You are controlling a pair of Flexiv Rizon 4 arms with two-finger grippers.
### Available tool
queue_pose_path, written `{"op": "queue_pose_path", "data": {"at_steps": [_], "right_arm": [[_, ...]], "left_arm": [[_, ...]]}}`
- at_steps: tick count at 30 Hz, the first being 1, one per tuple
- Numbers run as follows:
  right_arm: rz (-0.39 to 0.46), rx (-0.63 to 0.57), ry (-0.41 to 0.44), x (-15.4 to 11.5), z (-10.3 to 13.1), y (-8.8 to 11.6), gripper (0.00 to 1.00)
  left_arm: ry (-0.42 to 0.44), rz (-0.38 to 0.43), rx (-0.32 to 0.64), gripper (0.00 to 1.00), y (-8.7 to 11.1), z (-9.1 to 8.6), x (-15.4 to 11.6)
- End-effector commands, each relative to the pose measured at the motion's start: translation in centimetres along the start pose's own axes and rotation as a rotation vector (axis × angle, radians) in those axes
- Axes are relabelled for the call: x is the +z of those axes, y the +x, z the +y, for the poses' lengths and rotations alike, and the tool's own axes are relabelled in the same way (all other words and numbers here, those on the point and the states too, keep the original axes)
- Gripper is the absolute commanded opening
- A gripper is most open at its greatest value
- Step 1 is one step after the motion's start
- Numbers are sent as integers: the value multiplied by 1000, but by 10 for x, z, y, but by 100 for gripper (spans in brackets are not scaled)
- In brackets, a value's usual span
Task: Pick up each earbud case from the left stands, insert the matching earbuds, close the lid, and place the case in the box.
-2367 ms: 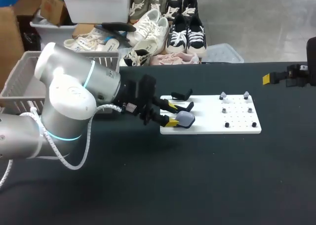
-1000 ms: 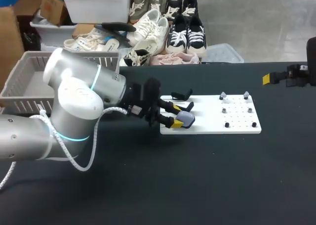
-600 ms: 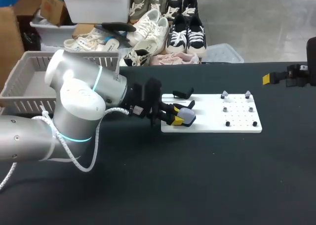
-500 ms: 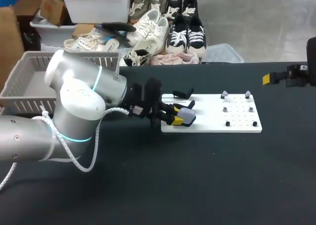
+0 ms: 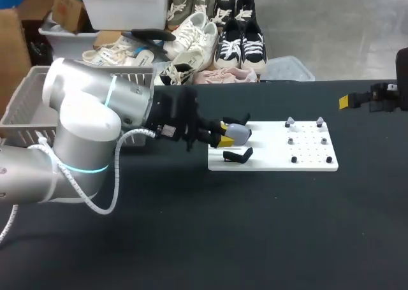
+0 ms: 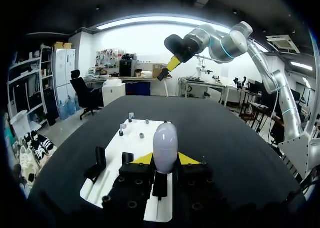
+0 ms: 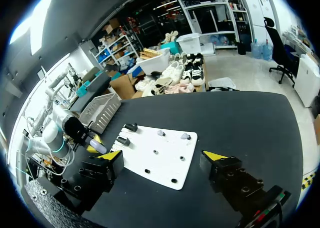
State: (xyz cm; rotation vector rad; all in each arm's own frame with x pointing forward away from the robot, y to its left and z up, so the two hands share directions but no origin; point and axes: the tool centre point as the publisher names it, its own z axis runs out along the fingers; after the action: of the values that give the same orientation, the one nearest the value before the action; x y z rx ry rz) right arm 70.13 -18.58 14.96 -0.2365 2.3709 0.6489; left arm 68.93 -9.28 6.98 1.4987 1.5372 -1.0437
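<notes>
While left jaws clamp case (image 5: 238,132), black stand (image 5: 237,154) beside.

I count: one grey earbud case (image 5: 238,132), three black stands (image 5: 237,155), one white board (image 5: 309,166), six small pieces (image 5: 317,122) on board, one basket (image 5: 22,111) upper left.

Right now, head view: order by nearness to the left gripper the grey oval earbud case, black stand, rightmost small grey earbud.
1. Grey oval earbud case, in the left gripper.
2. Black stand, just beside.
3. Rightmost small grey earbud, far right.
</notes>
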Motion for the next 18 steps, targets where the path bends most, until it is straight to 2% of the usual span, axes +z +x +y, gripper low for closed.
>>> {"op": "queue_pose_path", "data": {"at_steps": [1,9,18], "right_arm": [[1,-1,-6,0,-1,0,100],[1,-1,-6,0,-1,0,100],[1,-1,-6,0,-1,0,100]], "left_arm": [[-14,-44,14,0,-14,-17,-14],[-34,-136,25,0,-44,-40,-21],[-65,-232,48,0,-60,-63,-22]]}}
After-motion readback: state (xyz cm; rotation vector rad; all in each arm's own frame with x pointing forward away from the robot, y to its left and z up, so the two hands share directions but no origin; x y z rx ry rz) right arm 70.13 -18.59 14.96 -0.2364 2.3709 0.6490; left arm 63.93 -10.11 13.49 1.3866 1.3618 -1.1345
